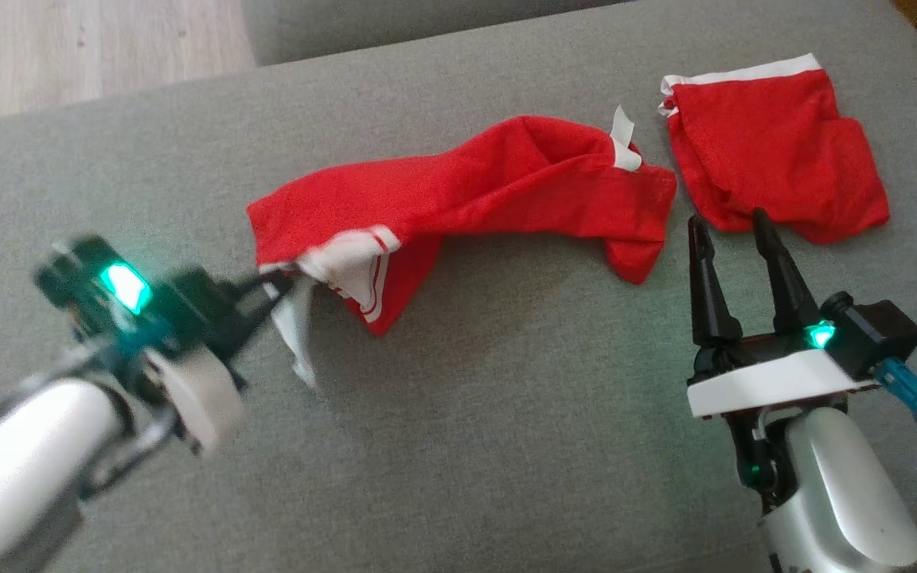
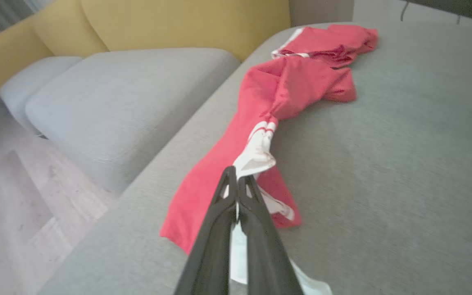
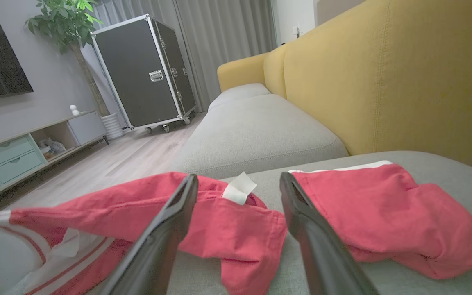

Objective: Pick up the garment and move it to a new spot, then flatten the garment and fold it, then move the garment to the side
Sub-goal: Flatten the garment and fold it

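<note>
I hold the crumpled red fabric garment point(image 1: 506, 179), at frame centre on the grey upholstered cushion point(image 1: 506, 414), by its white hem in the clamped left gripper point(image 1: 282, 282), right gripper point(image 1: 729, 227) spread empty (flattening, folding, setting aside remain).

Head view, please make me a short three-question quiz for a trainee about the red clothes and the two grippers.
1. True or false: the left gripper is shut on a white part of the long red garment.
2. The right gripper is: A) open, holding nothing; B) shut on a garment; C) pressed flat into the cushion.
3. Fill in: ___ red garments lie on the grey cushion.
Key: 1 true; 2 A; 3 two.
</note>
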Motion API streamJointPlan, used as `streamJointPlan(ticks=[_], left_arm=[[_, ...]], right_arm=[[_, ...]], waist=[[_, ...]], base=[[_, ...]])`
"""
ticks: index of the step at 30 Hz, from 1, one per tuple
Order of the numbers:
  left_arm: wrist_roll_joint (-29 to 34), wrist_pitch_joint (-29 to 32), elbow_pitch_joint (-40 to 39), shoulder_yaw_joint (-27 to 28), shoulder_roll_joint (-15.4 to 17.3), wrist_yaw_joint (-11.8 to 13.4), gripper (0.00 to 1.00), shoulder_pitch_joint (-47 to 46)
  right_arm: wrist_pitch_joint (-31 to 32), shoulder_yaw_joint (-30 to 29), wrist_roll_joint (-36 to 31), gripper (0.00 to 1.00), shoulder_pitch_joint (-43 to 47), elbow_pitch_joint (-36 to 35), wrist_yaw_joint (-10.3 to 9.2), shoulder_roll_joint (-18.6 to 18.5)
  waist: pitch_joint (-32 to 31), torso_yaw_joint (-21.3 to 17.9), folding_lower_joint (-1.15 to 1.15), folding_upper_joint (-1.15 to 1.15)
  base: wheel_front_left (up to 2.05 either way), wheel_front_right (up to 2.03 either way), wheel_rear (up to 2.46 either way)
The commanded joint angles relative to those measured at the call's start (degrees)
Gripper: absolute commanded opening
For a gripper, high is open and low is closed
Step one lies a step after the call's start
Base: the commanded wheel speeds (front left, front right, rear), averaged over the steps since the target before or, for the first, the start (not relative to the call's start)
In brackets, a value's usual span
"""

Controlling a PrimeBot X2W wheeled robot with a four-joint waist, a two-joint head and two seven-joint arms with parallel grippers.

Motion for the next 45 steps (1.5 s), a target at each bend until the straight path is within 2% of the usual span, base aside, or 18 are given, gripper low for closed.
streamJointPlan(ticks=[1,7,10,14,19,20,21,23,27,33,39,45], left_arm=[[-0.32,-0.14,-1.55,4.8,3.06,0.42,0.0,-5.42],[0.73,0.52,3.68,8.81,4.0,1.19,0.0,-13.96],[3.2,1.59,11.23,8.37,4.13,0.57,0.0,-22.79],[4.67,2.37,19.9,5.56,4.77,0.17,0.0,-31.85],[4.66,2.03,27.83,-1.9,5.57,0.12,0.0,-42.29],[4.85,1.58,29.39,-3.02,5.55,0.12,0.45,-44.43],[5.36,0.83,31.27,-3.51,5.26,0.12,1.0,-46.64],[6.08,-0.11,33.29,-3.69,4.69,0.11,1.0,-48.62],[7.46,-4.45,41.01,-3.22,0.81,1.44,1.0,-52.9],[5.25,-13.95,46.64,-2.17,-4.69,2.06,1.0,-51.81],[0.18,-23.82,46.53,0.52,-9.4,3.97,1.0,-44.78],[-5.61,-27.14,40.45,4.08,-12.74,6.94,1.0,-31.95]], right_arm=[[-0.53,1.59,0.46,1.0,-0.73,-1.87,-0.05,0.21],[-0.53,3.53,0.93,1.0,-3.13,-2.98,-0.05,0.21],[-0.53,4.91,1.81,1.0,-5.21,-4.04,-0.05,0.21],[-0.53,6.57,3.57,1.0,-7.12,-5.58,-0.05,0.21],[-0.53,8.24,5.57,1.0,-8.49,-7.24,-0.05,0.21],[-0.53,8.45,5.92,1.0,-8.63,-7.5,-0.05,0.21],[-0.53,8.56,6.23,1.0,-8.71,-7.74,-0.05,0.21],[-0.53,8.61,6.46,1.0,-8.76,-7.94,-0.05,0.21],[-0.53,8.63,6.61,1.0,-8.78,-8.07,-0.05,0.22],[-0.53,6.89,4.62,1.0,-8.98,-7.28,-0.05,0.22],[-0.53,3.64,0.66,1.0,-8.7,-5.79,-0.05,0.22],[-0.54,0.49,-3.09,1.0,-6.97,-3.96,-0.05,0.22]], waist=[[0.58,-0.06,0.01,0.0],[4.98,-2.43,0.01,0.0],[9.12,-5.42,0.01,0.0],[13.44,-8.92,0.01,0.0],[17.66,-12.38,0.01,0.0],[18.33,-12.79,0.01,0.0],[18.94,-13.02,0.01,0.0],[19.42,-13.1,0.01,0.0],[20.13,-12.49,0.01,0.0],[18.01,-9.01,0.01,0.0],[12.85,-3.62,0.01,0.0],[6.57,2.04,0.01,0.0]], base=[[0.0,0.0,0.0],[0.0,0.0,0.0],[0.0,0.0,0.0],[0.0,0.0,0.0],[0.0,0.0,0.0],[0.0,0.0,0.0],[0.0,0.0,0.0],[0.0,0.0,0.0],[0.0,0.0,0.0],[0.0,0.0,0.0],[0.0,0.0,0.0],[0.0,0.0,0.0]])
